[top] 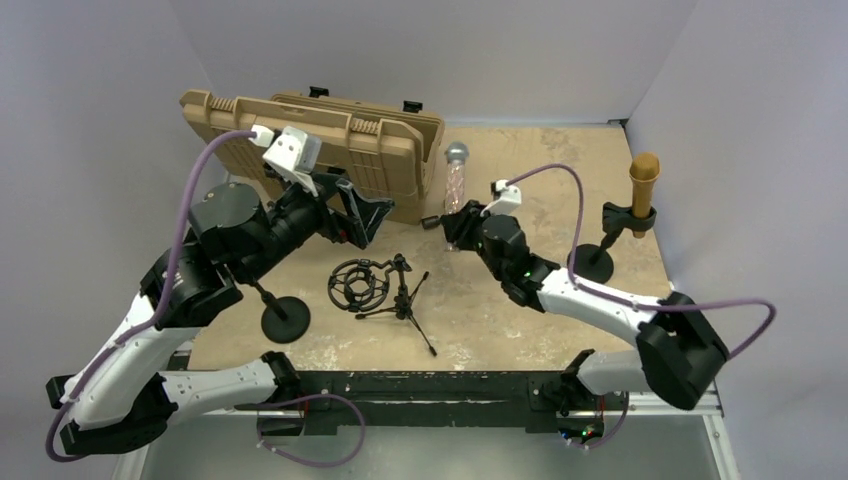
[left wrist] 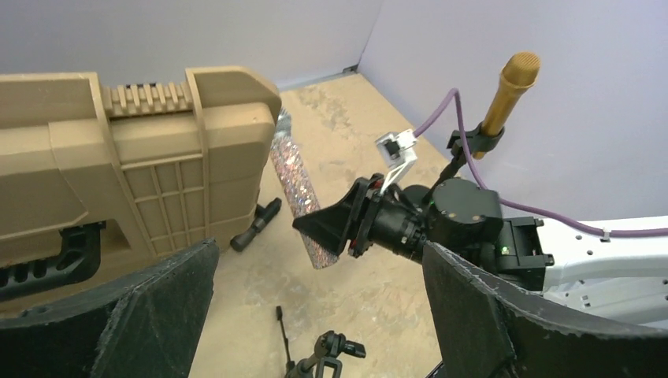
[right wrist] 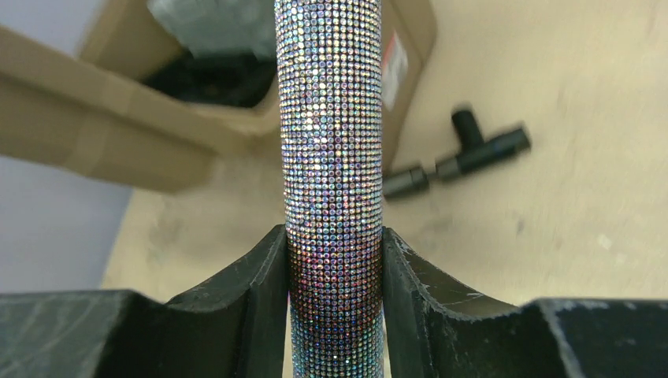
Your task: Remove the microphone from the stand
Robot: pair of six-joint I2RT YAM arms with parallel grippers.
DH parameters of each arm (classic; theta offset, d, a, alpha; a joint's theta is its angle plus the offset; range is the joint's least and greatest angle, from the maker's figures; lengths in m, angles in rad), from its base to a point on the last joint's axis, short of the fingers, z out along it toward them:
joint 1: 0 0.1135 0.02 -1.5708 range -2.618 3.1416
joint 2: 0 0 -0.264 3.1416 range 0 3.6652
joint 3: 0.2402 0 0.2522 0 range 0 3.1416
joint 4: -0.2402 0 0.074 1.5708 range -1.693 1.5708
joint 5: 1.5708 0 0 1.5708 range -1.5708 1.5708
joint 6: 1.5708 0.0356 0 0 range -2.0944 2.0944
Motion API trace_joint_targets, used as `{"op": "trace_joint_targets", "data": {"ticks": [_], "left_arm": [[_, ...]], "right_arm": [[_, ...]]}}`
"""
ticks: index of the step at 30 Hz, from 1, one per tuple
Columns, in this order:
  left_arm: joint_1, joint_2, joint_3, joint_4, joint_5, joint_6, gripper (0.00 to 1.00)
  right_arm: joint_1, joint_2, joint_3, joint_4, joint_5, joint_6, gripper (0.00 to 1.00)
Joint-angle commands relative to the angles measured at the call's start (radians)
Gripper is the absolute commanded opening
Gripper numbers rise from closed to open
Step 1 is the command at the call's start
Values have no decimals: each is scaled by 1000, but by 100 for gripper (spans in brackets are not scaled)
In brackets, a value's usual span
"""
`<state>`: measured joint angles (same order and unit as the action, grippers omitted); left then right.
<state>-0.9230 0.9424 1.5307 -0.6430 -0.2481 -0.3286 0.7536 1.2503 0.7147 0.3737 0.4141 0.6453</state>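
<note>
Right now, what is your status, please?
Right gripper shut on glitter microphone, fingers on its body. Left gripper open, empty, beside tan case. Gold microphone in its stand, far right.

The left arm [top: 130, 345] and the right arm [top: 592, 297] are both wearing white shells between chunky black joint housings. A purple cable [top: 183, 215] is trailing along each one, running to a white camera block [top: 293, 150] at the wrist. Tiny green lights [top: 523, 271] seem to be glowing on the right arm. The fingers [right wrist: 236, 303] are showing matte black and wedge-shaped, with rough, scuffed edges.
</note>
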Motion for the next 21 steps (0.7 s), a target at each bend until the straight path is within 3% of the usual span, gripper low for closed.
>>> {"op": "trace_joint_targets", "data": {"ticks": [1,8,21], "left_arm": [[4,4,-33,9,-39,18,97],[4,4,-19,-23,11,45,95],[4,-38,-94,-60,62,5,92]], "right_arm": [[4,92,-52,61,-104,182,0],[4,204,-132,70,-18,305,0],[4,398,26,-175,74,487,0]]}}
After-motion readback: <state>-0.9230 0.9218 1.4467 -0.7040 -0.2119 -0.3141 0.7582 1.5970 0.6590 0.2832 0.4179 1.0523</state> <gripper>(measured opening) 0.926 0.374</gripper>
